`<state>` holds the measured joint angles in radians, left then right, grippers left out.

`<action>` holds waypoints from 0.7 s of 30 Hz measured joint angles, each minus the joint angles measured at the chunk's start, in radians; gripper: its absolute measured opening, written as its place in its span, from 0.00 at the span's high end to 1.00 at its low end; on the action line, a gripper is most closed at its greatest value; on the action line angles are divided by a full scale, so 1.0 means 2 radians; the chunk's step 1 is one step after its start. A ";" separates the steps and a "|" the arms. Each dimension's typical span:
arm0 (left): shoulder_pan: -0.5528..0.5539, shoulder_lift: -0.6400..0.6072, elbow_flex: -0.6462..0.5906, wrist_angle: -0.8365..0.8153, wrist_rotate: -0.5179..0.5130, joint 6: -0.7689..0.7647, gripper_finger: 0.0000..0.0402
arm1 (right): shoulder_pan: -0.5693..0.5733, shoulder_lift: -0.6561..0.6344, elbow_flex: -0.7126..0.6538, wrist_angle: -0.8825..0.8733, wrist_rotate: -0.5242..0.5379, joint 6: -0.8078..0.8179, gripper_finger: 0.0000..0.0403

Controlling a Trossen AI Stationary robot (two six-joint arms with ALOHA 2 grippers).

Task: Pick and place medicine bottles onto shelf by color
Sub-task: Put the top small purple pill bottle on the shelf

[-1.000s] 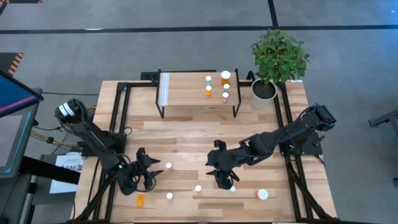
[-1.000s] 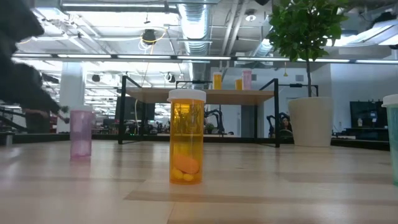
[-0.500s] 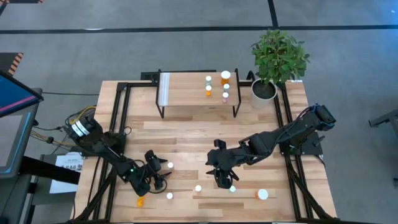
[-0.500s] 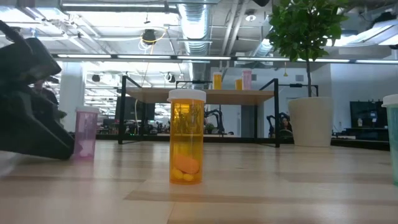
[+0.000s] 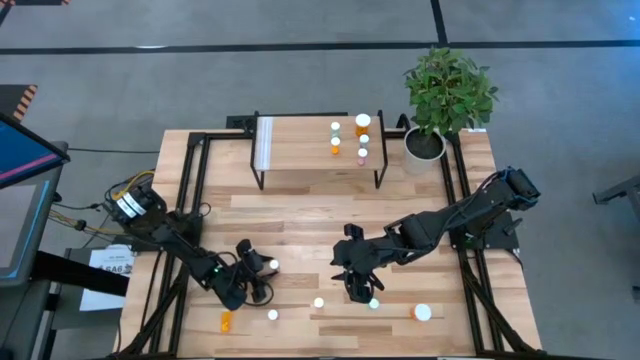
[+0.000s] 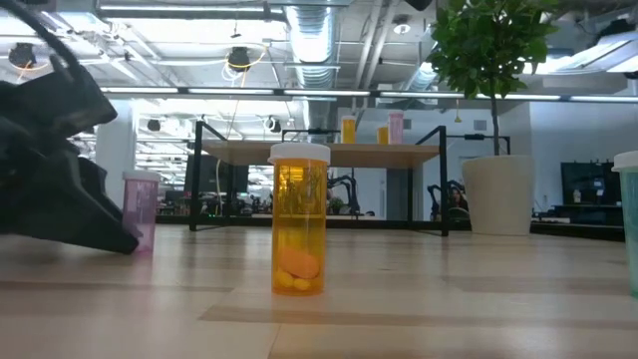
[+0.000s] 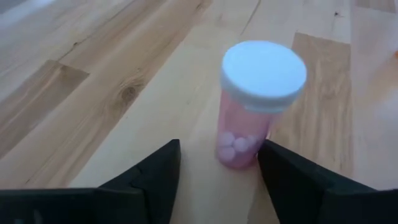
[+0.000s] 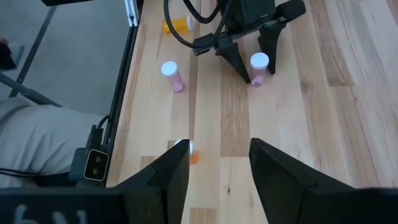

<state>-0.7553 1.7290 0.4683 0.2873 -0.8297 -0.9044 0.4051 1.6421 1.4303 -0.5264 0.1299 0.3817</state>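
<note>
A pink medicine bottle [image 7: 249, 118] with a white cap stands upright on the table near its front left. My left gripper [image 7: 217, 155] is open and low, with one finger on either side of the bottle's lower body. In the high view this gripper [image 5: 258, 276] sits just left of the bottle [image 5: 271, 266]. My right gripper [image 5: 360, 287] hangs open above the table's middle front with nothing between its fingers. The shelf [image 5: 300, 145] at the far side carries several bottles at its right end [image 5: 362, 140]. My left gripper comes at the pink bottle slanting down from the table's left. One finger [image 7: 280, 168] lies close to the bottle's lower side [image 7: 258, 149]; whether it touches I cannot tell. The other finger stands clear. The bottle stands upright on the table.
An orange bottle [image 5: 225, 322] lies near the front left edge. More bottles stand at the front [image 5: 272, 315], [image 5: 318, 302], [image 5: 374, 303], and a larger one [image 5: 423, 313]. A potted plant [image 5: 428, 140] stands right of the shelf. A person's clothing [image 8: 43, 143] shows beside the table.
My left gripper has come down and gone toward the table's right, up to the pink bottle, and its fingers now stand on either side of it. The bottle has shifted slightly toward the table's right.
</note>
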 joint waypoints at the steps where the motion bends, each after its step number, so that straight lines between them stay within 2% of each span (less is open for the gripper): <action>1: 0.003 0.000 0.000 0.009 0.006 0.007 0.50 | 0.000 0.000 0.000 0.000 0.000 0.000 0.54; 7: 0.021 0.001 0.000 0.065 0.043 0.060 0.50 | 0.000 0.000 0.000 0.000 0.000 0.000 0.54; 15: 0.025 0.001 0.000 0.063 0.050 0.067 0.51 | 0.004 0.000 0.000 0.000 0.000 0.001 0.54; 21: 0.025 0.001 0.000 0.057 0.055 0.061 0.60 | 0.004 0.000 0.000 -0.002 0.000 0.001 0.54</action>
<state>-0.7048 1.7306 0.4683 0.4015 -0.7191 -0.7826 0.4133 1.6424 1.4303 -0.5302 0.1295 0.3836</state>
